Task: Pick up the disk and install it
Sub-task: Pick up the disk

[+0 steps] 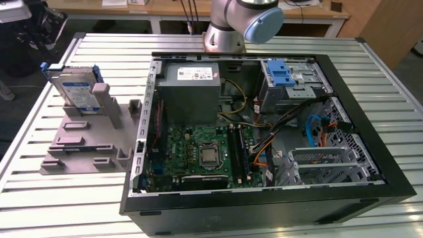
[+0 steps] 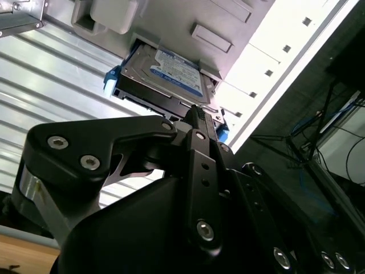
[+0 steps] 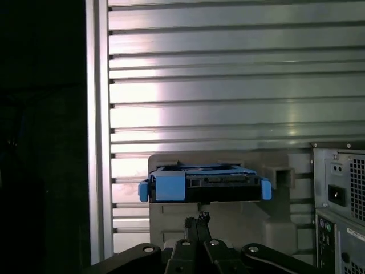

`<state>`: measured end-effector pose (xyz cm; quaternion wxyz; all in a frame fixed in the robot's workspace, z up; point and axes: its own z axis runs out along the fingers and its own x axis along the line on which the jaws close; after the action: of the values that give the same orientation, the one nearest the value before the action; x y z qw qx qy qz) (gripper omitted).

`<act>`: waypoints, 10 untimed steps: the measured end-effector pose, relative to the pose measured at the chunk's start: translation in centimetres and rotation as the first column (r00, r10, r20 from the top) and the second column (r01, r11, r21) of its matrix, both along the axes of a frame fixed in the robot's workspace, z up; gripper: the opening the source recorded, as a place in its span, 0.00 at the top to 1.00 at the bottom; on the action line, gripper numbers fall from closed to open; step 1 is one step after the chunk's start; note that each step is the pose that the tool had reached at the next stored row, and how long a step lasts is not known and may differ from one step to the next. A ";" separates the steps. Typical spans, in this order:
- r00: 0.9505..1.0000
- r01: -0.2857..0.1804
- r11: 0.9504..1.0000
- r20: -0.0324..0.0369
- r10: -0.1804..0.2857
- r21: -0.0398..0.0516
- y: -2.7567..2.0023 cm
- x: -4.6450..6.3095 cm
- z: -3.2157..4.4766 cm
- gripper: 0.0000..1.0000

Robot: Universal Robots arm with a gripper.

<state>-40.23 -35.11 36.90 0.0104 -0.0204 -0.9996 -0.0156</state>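
The disk (image 1: 74, 91) stands on edge in a grey plastic holder (image 1: 86, 144) on the slatted table, at the exterior view's left of the open computer case (image 1: 370, 148). It is silver with a white-and-blue label and blue rails. In the second wrist view the disk (image 2: 171, 71) lies just beyond my gripper (image 2: 197, 114), with a gap between them. In the first wrist view the disk (image 3: 205, 184) shows end on, past the gripper (image 3: 199, 220). The black fingers meet at their tips in both wrist views, shut on nothing.
Inside the case are a grey power supply box (image 1: 191, 91), a green motherboard (image 1: 198, 151), loose cables and a metal drive cage with a blue clip (image 1: 284, 74). The arm's base (image 1: 231, 25) stands behind the case. The case's rear panel (image 3: 342, 205) is beside the holder (image 3: 274, 228).
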 end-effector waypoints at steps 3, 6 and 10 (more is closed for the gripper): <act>0.999 -0.035 0.999 0.000 0.035 0.000 0.00 0.0 0.00 0.89; 0.998 -0.069 0.998 0.000 0.069 0.000 0.00 0.0 0.00 0.89; 0.994 -0.113 0.994 0.000 0.113 0.000 0.00 0.0 0.00 0.89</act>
<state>-40.23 -35.11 36.90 0.0113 0.0360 -0.9992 -0.0149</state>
